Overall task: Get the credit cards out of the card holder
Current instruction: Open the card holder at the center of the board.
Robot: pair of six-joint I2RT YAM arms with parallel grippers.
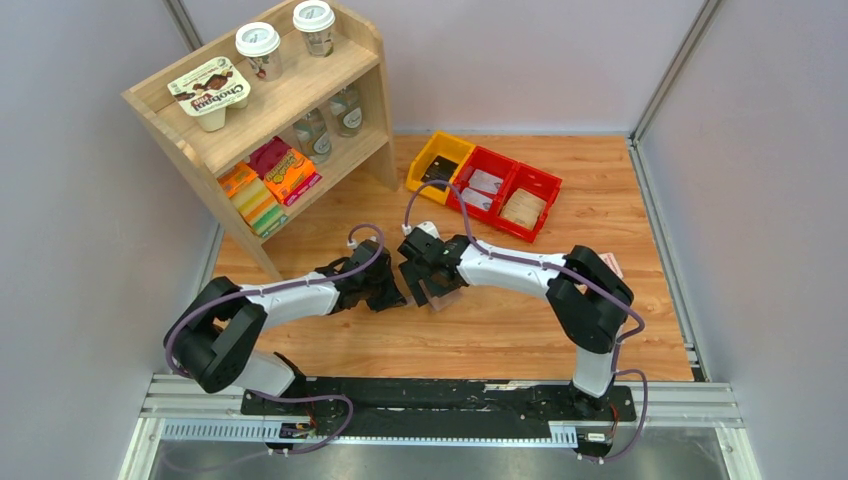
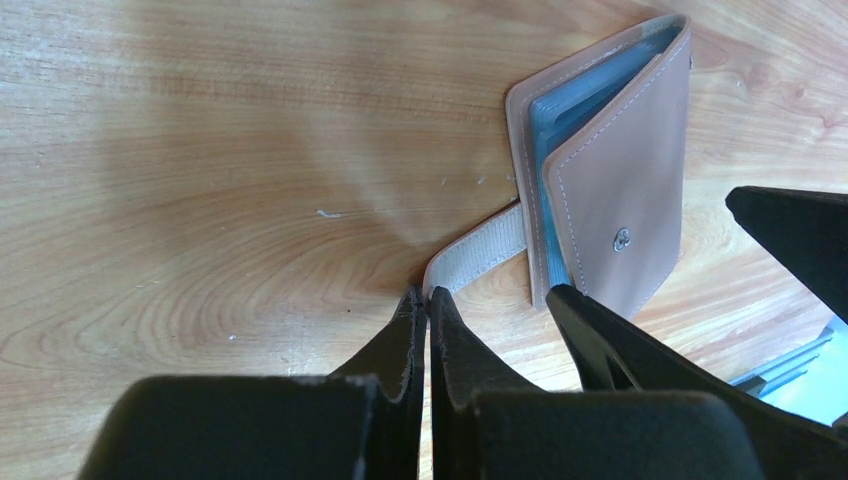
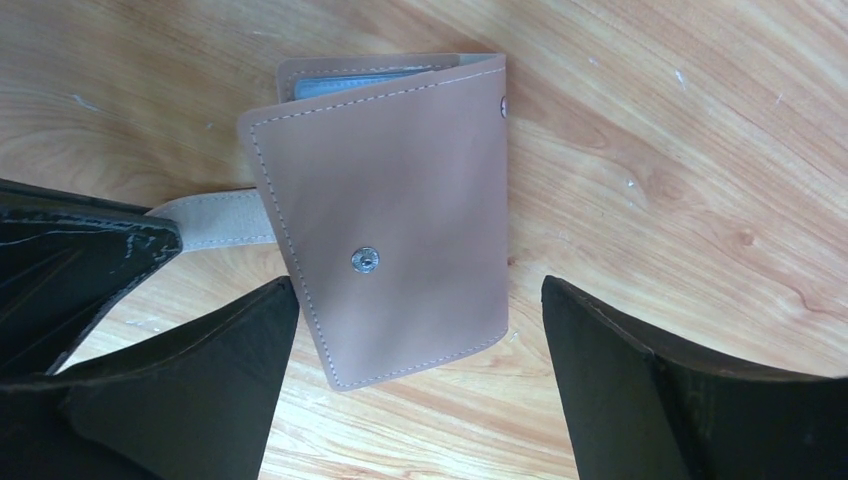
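Note:
The card holder [image 2: 620, 190] is a tan stitched folding cover with a metal snap, lying nearly closed on the wooden table. Blue-grey sleeve edges [image 2: 545, 150] show inside it; no cards show in it. A pale strap [image 2: 480, 255] runs from its side. My left gripper [image 2: 427, 300] is shut on the strap's tip. My right gripper [image 3: 420, 290] is open, its fingers [image 3: 230, 370] either side of the holder's near end [image 3: 400, 200], just above it. In the top view both grippers [image 1: 395, 290] [image 1: 425, 275] meet over the holder [image 1: 445, 295]. Flat cards, one black [image 1: 437, 170], two pale [image 1: 484, 182], one brownish [image 1: 523, 207], lie in bins.
A yellow bin [image 1: 440, 150] and two red bins [image 1: 520, 185] stand at the back of the table. A wooden shelf [image 1: 270, 100] with cups and boxes stands at the back left. A pink-white packet [image 1: 612, 265] lies behind my right arm's elbow.

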